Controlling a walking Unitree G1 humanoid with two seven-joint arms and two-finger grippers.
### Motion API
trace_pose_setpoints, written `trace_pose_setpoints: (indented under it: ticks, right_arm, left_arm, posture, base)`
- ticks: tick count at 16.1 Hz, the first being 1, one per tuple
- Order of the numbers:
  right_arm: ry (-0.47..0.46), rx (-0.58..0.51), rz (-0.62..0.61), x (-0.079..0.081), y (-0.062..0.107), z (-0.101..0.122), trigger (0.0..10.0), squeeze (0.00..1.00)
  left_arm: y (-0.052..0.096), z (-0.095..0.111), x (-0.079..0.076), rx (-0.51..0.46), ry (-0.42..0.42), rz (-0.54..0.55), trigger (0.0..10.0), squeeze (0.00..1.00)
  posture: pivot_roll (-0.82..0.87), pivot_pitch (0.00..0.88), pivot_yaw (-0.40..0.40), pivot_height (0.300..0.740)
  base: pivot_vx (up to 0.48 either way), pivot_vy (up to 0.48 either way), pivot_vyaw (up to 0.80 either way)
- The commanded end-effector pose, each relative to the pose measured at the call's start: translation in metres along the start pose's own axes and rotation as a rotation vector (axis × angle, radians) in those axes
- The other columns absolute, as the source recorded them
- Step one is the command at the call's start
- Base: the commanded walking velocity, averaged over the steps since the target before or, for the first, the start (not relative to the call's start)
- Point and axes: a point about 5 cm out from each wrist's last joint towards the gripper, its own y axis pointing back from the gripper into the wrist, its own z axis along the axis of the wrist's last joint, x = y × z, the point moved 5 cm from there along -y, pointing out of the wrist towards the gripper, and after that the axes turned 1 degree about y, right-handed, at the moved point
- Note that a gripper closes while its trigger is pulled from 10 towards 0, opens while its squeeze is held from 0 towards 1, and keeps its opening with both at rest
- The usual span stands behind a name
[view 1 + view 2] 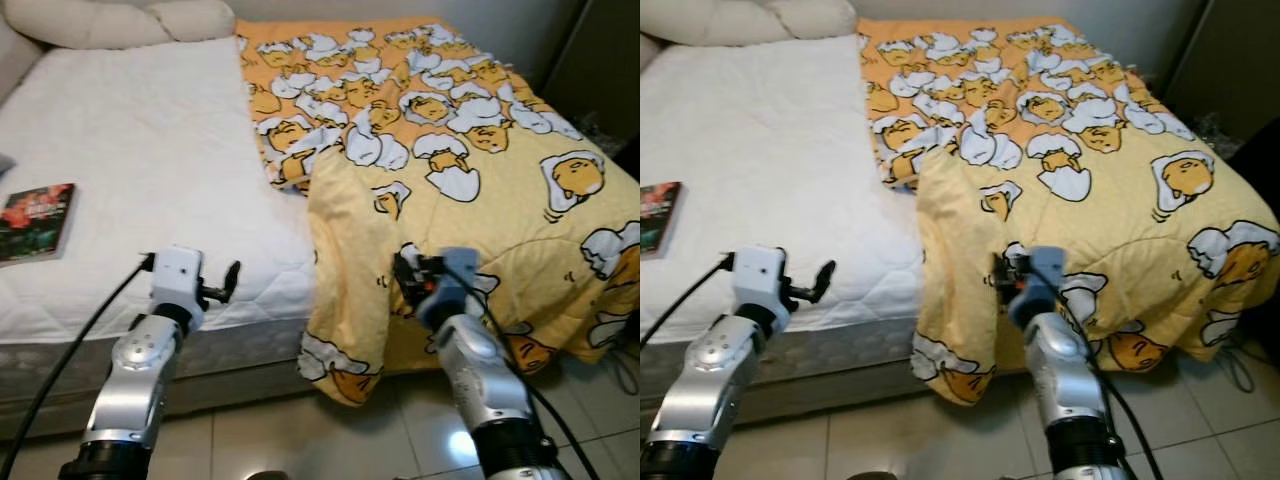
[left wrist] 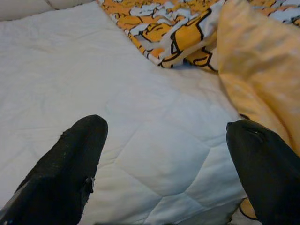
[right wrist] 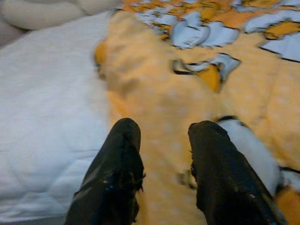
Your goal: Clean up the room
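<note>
A yellow blanket [image 1: 450, 130] printed with egg cartoons covers the right half of the bed and hangs over its front edge toward the floor. The left half is bare white quilted mattress [image 1: 140, 150]. My right gripper [image 1: 405, 272] hovers near the hanging front fold of the blanket, its fingers [image 3: 124, 154] a little apart with yellow fabric showing between them. My left gripper [image 1: 225, 283] hovers over the mattress's front edge, just left of the blanket's edge, its fingers [image 2: 75, 159] spread wide and holding nothing.
A book [image 1: 35, 220] with a dark cover lies on the mattress at the left. Cream pillows [image 1: 110, 20] sit at the head of the bed. Tiled floor [image 1: 300, 430] lies below, and dark furniture [image 1: 600, 50] stands at the far right.
</note>
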Motion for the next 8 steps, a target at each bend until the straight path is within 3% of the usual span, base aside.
trace_pose_setpoints:
  ticks: [1,4,8]
  right_arm:
    - [0.017,-0.027,-0.018,-0.0088,0.002,0.0082,10.0,1.0]
    - [0.093,-0.003,0.034,-0.0046,0.0022,0.0073,10.0,1.0]
    - [0.115,0.02,0.056,-0.0035,0.0019,0.0055,10.0,1.0]
  left_arm:
    - [-0.0028,0.0089,-0.0062,-0.034,0.003,-0.026,10.0,0.0]
    - [-0.004,0.009,-0.0058,-0.033,0.012,-0.028,10.0,0.0]
    - [-0.0041,0.0074,-0.0075,-0.029,0.012,-0.039,10.0,0.0]
  posture:
    - [0.09,0.0,0.038,0.74]
    - [0.09,0.0,0.04,0.74]
    - [0.08,0.0,0.04,0.74]
  base:
    - [0.0,0.0,0.0]
    - [0.179,0.0,0.0]
    - [0.316,0.0,0.73]
